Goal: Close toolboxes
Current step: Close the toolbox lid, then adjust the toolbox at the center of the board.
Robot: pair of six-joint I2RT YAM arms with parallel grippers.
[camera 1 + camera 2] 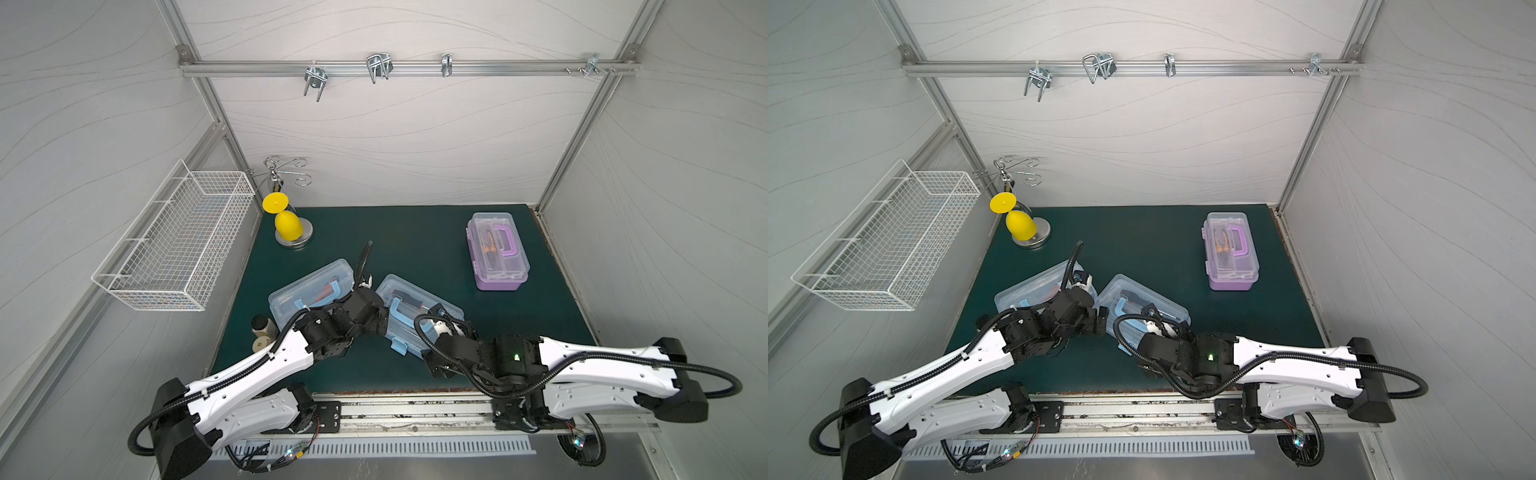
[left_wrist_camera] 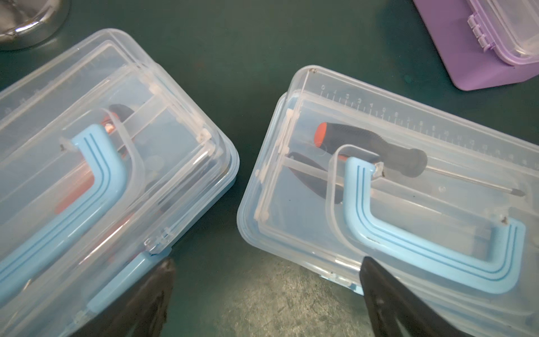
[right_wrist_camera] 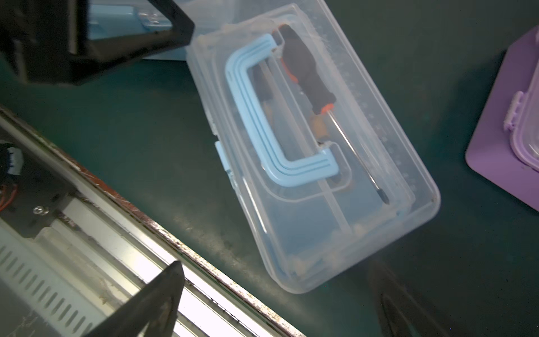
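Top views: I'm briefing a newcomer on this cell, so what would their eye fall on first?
Probably the left arm and right arm, both bent inward over the left blue toolbox and right blue toolbox lying askew near the green mat's front. Then the purple toolbox, alone at the far right, and the yellow goblet upside down on the chrome stand in the far left corner.
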